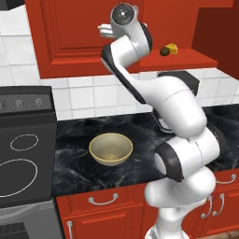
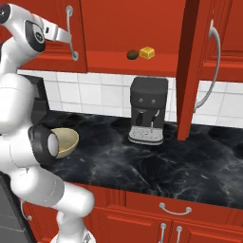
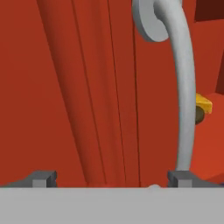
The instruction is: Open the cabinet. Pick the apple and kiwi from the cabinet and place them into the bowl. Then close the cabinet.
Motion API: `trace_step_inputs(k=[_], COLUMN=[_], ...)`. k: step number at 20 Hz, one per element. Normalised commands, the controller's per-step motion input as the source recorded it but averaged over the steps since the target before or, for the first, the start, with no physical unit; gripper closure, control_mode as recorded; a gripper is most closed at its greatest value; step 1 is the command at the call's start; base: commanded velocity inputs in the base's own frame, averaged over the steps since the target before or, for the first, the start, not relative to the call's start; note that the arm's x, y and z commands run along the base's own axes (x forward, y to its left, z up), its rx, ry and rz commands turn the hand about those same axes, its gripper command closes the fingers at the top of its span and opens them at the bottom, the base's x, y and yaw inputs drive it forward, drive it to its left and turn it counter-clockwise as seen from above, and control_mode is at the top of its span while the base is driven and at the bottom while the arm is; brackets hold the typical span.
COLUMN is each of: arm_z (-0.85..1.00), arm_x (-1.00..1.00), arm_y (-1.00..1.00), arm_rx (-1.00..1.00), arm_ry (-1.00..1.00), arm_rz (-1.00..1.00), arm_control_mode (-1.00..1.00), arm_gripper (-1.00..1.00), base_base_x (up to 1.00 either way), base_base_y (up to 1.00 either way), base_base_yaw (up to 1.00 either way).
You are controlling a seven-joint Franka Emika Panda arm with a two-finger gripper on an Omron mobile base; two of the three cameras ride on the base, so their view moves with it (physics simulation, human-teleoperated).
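Hand view: jaws spread wide at the cabinet [image 2: 118, 28] left door's handle [image 3: 186, 100]; the opening step seems underway, needing a grasp next.

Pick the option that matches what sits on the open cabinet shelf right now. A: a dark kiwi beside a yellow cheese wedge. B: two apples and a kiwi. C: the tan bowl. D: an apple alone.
A: in the right base view the dark kiwi lies beside the yellow cheese wedge on the open cabinet shelf; the bowl sits on the counter.
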Motion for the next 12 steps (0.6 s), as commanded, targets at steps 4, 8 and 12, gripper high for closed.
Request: trace_step_inputs(k=[4,8,12], arm_z=[-0.11,-0.51,-0.6], arm_x=[0.27,0.18,0.0], arm_y=[-0.39,-0.51,-0.62], arm_rx=[0.0,0.0,-0.02], arm_ry=[0.0,-0.08,-0.15], arm_rz=[0.06,0.14,0.19], arm_control_mode=[-1.0,-1.0,-1.0], arm_gripper=[-1.0,-1.0,-1.0], base_base_x=[0.0,0.0,0.0], base_base_y=[0.0,0.0,0.0], base_base_yaw=[0.0,0.0,0.0])
